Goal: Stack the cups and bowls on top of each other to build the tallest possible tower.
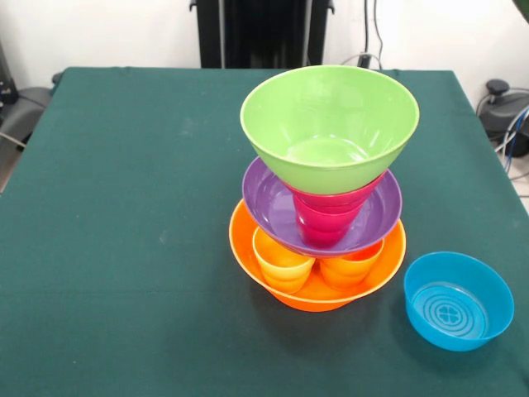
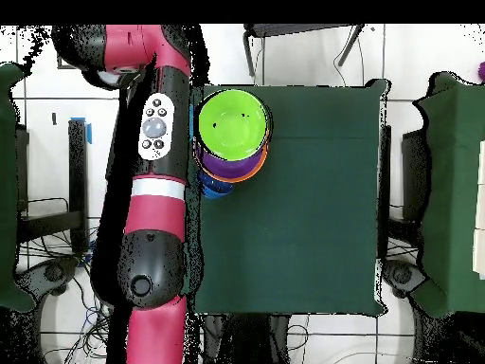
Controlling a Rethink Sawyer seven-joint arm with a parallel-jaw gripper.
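Note:
The tower stands right of the table's middle in the front view. Its base is the big orange bowl [image 1: 331, 299], with a yellow cup [image 1: 281, 263] and an orange cup [image 1: 349, 270] upright inside it. The purple bowl [image 1: 271, 205] rests on those cups. Red pieces [image 1: 326, 217] stand in the purple bowl; I cannot tell cup from small bowl. The lime green bowl [image 1: 331, 124] sits on top, tilted slightly. The light blue bowl [image 1: 457, 302] lies alone on the table, right of the tower. The green cup and dark blue bowl are hidden. No gripper shows in either view.
The table has a dark green cloth [image 1: 124, 215]. In the overhead view the red and black arm [image 2: 156, 190] lies alongside the table's left edge, next to the tower [image 2: 232, 123] and the light blue bowl [image 2: 214, 187]. The pedestal [image 1: 264, 33] stands behind the table.

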